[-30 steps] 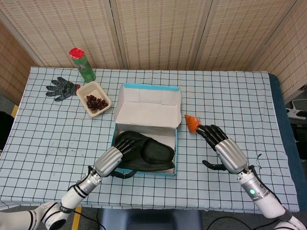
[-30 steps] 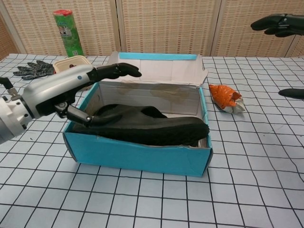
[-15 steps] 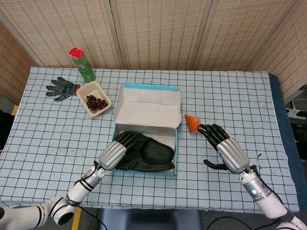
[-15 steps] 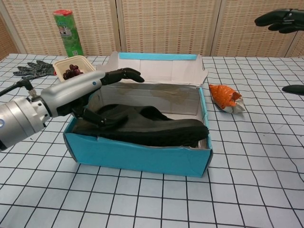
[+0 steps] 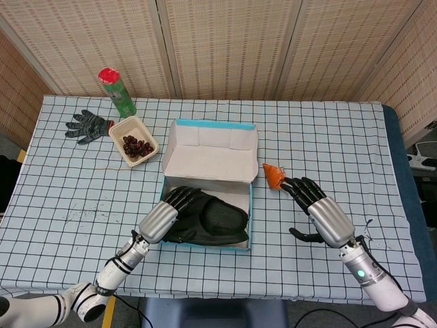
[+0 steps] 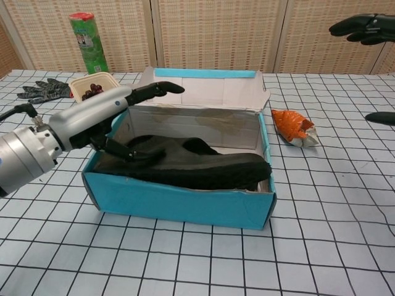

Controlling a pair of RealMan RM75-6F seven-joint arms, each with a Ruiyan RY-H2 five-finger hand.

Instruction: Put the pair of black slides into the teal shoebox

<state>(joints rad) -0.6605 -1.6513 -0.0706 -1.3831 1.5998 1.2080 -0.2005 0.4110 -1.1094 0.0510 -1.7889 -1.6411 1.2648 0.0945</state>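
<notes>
The teal shoebox (image 5: 250,205) (image 6: 179,200) stands open at the table's middle, its lid flap (image 5: 208,160) tilted back. The black slides (image 5: 220,219) (image 6: 203,169) lie inside it, one over the other, reaching almost from end to end. My left hand (image 5: 164,217) (image 6: 92,120) is over the box's left end. Its fingers stretch out above the slides, and its thumb touches the slides' left end. My right hand (image 5: 322,215) (image 6: 364,28) hovers open to the right of the box, holding nothing.
An orange crumpled wrapper (image 5: 273,175) (image 6: 295,128) lies between the box and my right hand. At the back left are a green can with a red lid (image 5: 117,91), a tub of dark red fruit (image 5: 134,141) and a black glove (image 5: 87,125).
The slides lie in the box as before. My left hand has reached further over the box's left end. The right hand has barely moved.
</notes>
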